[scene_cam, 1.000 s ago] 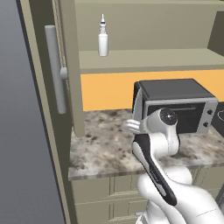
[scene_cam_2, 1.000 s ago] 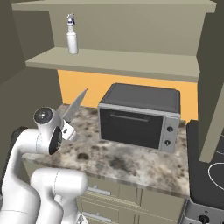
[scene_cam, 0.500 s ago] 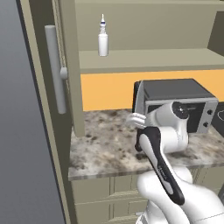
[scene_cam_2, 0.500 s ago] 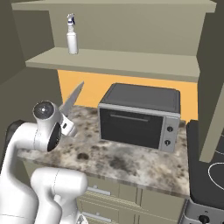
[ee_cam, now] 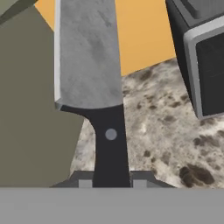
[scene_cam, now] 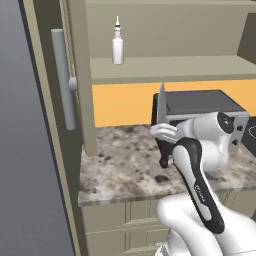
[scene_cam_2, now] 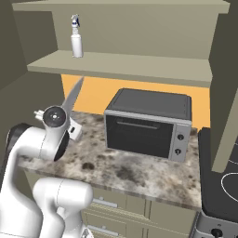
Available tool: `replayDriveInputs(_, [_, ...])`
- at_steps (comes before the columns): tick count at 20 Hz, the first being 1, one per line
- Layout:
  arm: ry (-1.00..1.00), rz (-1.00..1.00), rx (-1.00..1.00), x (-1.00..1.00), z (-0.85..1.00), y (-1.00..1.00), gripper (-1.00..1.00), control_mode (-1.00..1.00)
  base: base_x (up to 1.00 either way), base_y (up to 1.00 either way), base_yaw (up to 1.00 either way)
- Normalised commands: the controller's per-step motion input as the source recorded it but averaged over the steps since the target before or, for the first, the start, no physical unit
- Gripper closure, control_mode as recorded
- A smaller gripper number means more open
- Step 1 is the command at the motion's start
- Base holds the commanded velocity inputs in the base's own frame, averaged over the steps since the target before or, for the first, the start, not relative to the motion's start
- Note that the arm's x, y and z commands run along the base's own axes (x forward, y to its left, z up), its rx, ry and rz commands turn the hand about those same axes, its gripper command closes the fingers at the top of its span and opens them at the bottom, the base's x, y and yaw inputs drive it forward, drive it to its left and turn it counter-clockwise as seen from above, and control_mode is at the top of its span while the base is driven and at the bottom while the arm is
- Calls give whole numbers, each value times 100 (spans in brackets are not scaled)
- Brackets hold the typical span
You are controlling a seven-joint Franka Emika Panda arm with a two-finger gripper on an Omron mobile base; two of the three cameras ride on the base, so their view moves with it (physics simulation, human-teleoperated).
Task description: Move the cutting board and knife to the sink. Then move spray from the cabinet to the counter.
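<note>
**Knife clamped in the gripper, blade up, above the counter**

So the fingertips (ee_cam: 139, 183) are mostly cut off at the bottom of the hand view, just two small dark nubs, one on each side of the black handle. The gripper (ee_cam: 112, 183) is clenched on the knife (ee_cam: 94, 83), with the handle sitting right between the tips and the blade running off toward 12 o'clock, its point cropped out of that shot. In the left base view the gripper (scene_cam: 162, 134) is partly hidden behind the arm itself, with the blade sticking straight up.

Blade is flat matte silver-grey, handle smooth black with one grey rivet.

Below it is the counter (scene_cam_2: 139, 174), a speckled grey-brown slab. A boxy dark toaster oven (scene_cam_2: 148, 123) sits at 3 o'clock from the knife. The spray (scene_cam: 117, 46), a small white bottle, stands upright on the cabinet (scene_cam: 165, 67) shelf, up around 11 o'clock in the left base view.
</note>
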Motion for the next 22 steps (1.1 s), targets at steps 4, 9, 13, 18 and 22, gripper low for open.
replayDriveInputs(4, [-12, 11, 11, -8, 13, -8, 100, -100, 0, 0, 0])
replayDriveInputs(9, [-7, 6, 13, -15, 5, -9, 100, -100, 0, 0, 0])
replayDriveInputs(13, [-8, 6, 14, -18, 14, -14, 100, -100, 0, 0, 0])
replayDriveInputs(18, [-7, 5, 11, -22, 9, -6, 100, -100, 0, 0, 0])
replayDriveInputs(22, [-5, 1, 8, -17, 1, -1, 100, -100, 0, 0, 0])
